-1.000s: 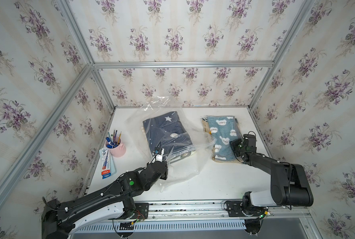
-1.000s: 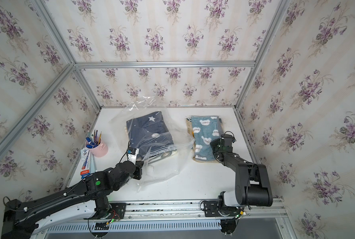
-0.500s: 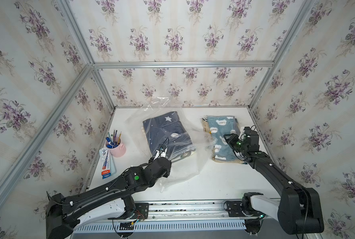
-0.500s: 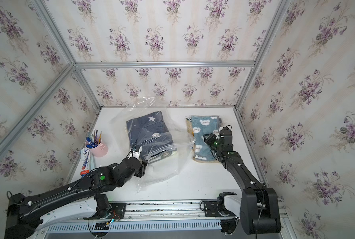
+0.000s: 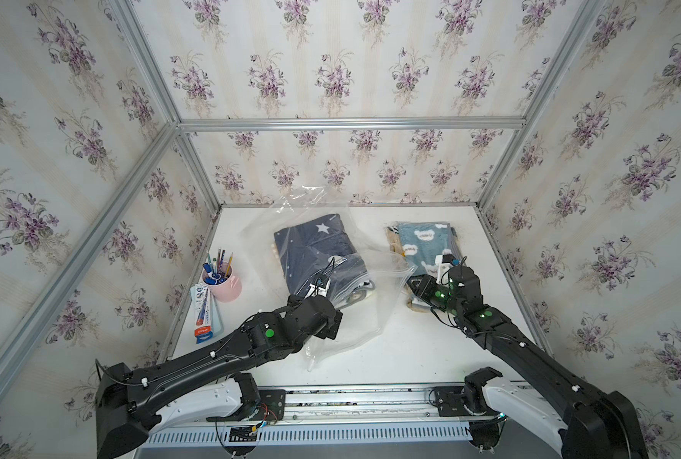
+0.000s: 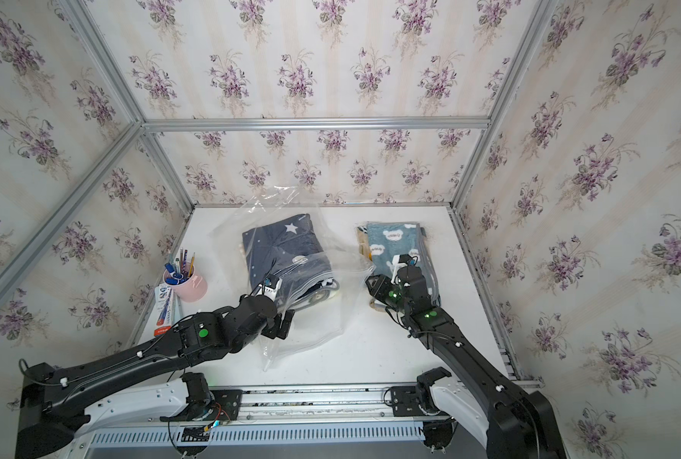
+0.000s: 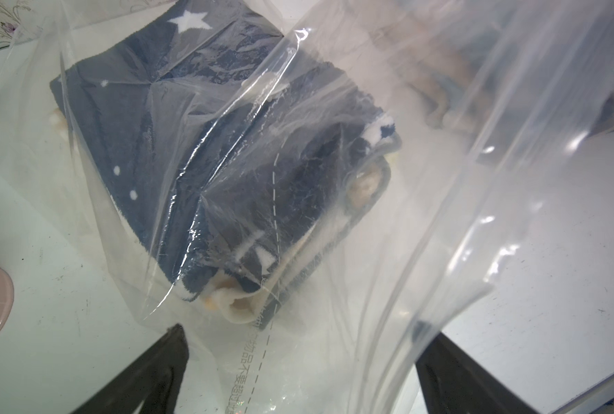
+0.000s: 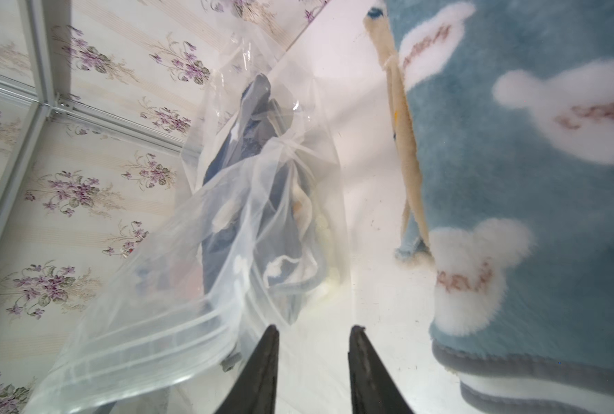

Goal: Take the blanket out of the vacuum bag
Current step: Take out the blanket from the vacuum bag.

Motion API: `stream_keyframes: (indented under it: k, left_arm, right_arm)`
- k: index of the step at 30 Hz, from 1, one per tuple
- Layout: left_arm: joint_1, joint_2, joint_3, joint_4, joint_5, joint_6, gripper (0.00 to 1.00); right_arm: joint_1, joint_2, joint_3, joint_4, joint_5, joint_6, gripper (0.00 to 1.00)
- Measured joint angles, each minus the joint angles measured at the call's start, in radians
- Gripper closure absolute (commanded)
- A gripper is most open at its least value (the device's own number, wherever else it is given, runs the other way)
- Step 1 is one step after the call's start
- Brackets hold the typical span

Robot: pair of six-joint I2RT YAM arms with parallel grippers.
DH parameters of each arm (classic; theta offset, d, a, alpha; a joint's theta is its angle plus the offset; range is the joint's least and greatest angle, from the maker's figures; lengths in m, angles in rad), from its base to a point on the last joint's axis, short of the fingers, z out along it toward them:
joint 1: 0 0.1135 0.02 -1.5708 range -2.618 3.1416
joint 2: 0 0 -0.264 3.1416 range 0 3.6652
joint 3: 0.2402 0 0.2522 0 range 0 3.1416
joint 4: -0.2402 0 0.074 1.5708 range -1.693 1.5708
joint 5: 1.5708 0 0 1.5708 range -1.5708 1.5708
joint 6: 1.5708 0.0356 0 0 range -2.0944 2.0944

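navy blanket (image 5: 319,254): lying folded inside the vacuum bag (image 5: 355,322), mid-counter (image 5: 410,349); not out yet.
zip edge (image 8: 148,351): hanging loose on the bag's side nearest your right hand; looks unsealed, but I can't be sure.
left hand (image 7: 309,331): fingers standing wide apart, gripping nothing; bag film is lying between them, and the blanket's folded end is sitting just past the tips, under the plastic.
right hand (image 8: 315,328): fingers partly apart, pointing at the bag mouth; I can't tell whether film is sitting between them. The blanket is lying near, ahead of it, inside the bag.
step (judged): you're setting up to hold the bag and pull.
doing it well: be pinching only film with one hand, be reaching through the mouth with the other, clamping the folded cloth edge and not plastic, then drawing slowly so the bag isn't dragging along.
teal blanket (image 5: 422,246): lying outside, just beside the bag; be steering clear of it.
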Motion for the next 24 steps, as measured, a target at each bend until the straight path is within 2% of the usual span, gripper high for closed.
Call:
stream_keyframes:
  k: [3, 7, 9, 11, 14, 18, 24]
  left_arm:
    - [0.0, 0.006, 0.002, -0.008, 0.016, 0.009, 0.08]
    - [0.0, 0.039, 0.011, -0.012, 0.045, 0.026, 0.24]
    - [0.0, 0.06, 0.024, -0.013, 0.055, 0.032, 0.4]
    - [0.0, 0.077, 0.038, -0.014, 0.069, 0.034, 0.5]
    - [0.0, 0.092, 0.042, -0.006, 0.095, 0.034, 0.61]
    - [-0.001, 0.094, 0.05, -0.012, 0.1, 0.034, 0.73]
    - [-0.001, 0.044, 0.067, -0.021, 0.089, 0.034, 0.76]
  right_arm:
    - [0.006, -0.079, -0.014, -0.016, 0.022, 0.004, 0.73]
    - [0.066, -0.137, -0.039, -0.041, 0.033, 0.029, 0.77]
    - [0.145, -0.142, -0.03, -0.062, 0.064, 0.033, 0.77]
    - [0.272, -0.138, -0.002, -0.077, 0.105, 0.032, 0.78]
    - [0.383, -0.106, 0.02, -0.055, 0.159, 0.03, 0.82]
    - [0.468, -0.013, -0.003, 0.007, 0.181, 0.06, 0.86]
    - [0.575, 0.151, 0.026, 0.123, 0.193, 0.096, 0.88]
